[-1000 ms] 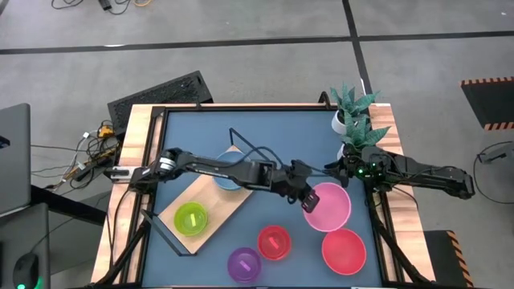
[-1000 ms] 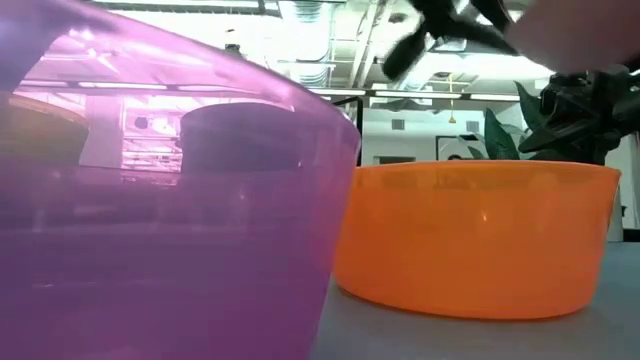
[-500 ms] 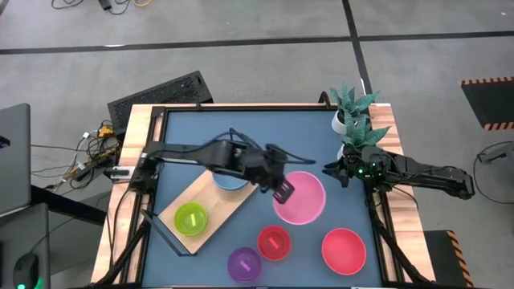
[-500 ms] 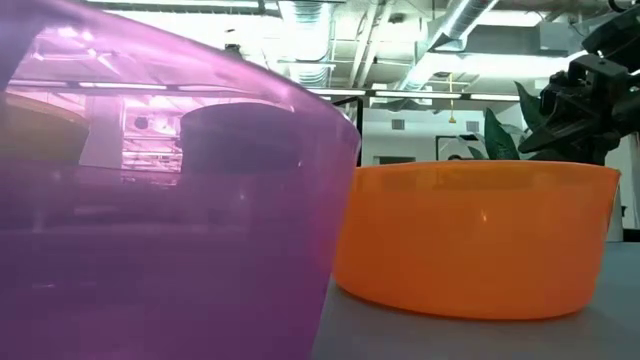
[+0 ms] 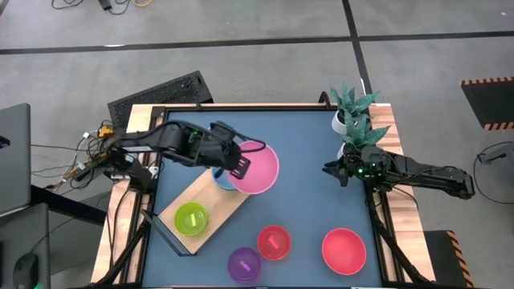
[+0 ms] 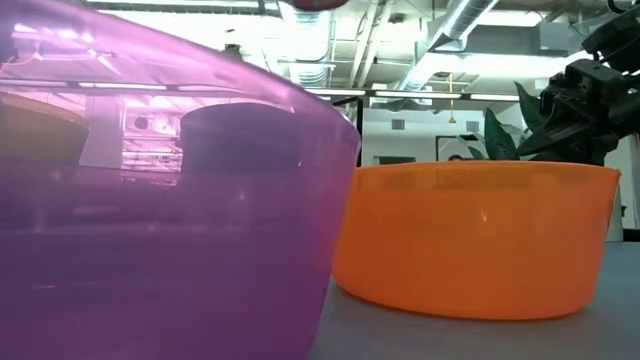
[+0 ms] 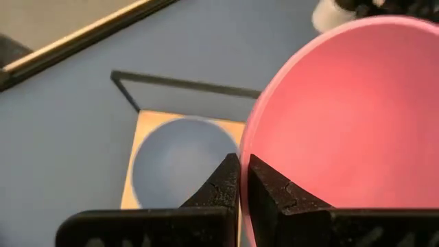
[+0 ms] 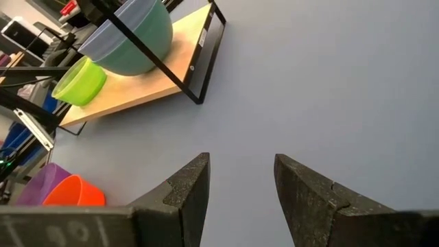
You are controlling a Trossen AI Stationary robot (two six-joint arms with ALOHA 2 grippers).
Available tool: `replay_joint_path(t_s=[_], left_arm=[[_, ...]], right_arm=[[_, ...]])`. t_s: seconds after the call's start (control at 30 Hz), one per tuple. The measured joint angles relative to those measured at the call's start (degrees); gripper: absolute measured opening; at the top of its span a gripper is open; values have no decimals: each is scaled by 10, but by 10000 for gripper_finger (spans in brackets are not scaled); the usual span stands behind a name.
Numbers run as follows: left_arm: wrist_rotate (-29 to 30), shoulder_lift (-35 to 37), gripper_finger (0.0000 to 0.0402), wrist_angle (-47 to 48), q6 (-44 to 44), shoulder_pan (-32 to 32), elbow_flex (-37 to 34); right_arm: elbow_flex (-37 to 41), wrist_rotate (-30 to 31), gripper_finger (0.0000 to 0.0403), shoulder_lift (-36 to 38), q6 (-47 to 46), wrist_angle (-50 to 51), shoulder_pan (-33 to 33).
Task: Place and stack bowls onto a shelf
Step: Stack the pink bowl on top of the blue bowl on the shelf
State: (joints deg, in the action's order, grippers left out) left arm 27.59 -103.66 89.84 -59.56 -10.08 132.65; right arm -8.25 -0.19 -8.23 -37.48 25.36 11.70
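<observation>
Pink is the colour in play: from above, the left gripper holds the large pink bowl by its rim, carried in the air just beside the blue bowl that sits on the far end of the shelf. A lime green bowl sits on the shelf's near end. On the blue surface a small red bowl, a purple bowl and a large red bowl lie unshelved. The right gripper waits at the right edge, near the plant pots.

At table height, the purple bowl and the small red one fill the foreground, touching or nearly so; the pink bowl is out of sight here.

The left wrist camera shows the jaws clamped on the pink bowl's rim, with the blue bowl on the shelf board directly beyond the fingers.

The right wrist camera shows that arm's jaws parted and empty above bare surface, with the shelf, the blue bowl and the lime green bowl farther off.

The step in hand looks like the carry, nearly at its end. The next move calls for centring the pink bowl over the blue one, lowering until it nests, then releasing without the fingers catching the blue rim or the wire frame.
</observation>
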Motion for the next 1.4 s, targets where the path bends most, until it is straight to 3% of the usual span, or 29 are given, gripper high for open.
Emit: replay_joint_path(t_s=[0.23,0.5,0.7,0.83,0.97,1.13,1.27,1.4], left_arm=[[5,14,0,1,23,18,-3],[65,15,0,1,71,60,-3],[-28,15,0,-84,212,113,-3],[-104,19,0,-65,276,154,-3],[-109,28,0,9,274,184,-3],[-163,41,0,-7,290,185,-31],[-173,58,0,-8,292,174,-86],[-127,82,0,-18,254,167,-155]], right_arm=[[0,4,189,0,0,0,0],[0,6,189,0,0,0,0],[0,6,189,0,3,0,1],[0,6,189,0,3,0,1],[0,6,189,0,4,1,1],[0,7,189,0,4,6,1],[0,7,189,0,4,8,1],[0,10,189,0,4,9,1]])
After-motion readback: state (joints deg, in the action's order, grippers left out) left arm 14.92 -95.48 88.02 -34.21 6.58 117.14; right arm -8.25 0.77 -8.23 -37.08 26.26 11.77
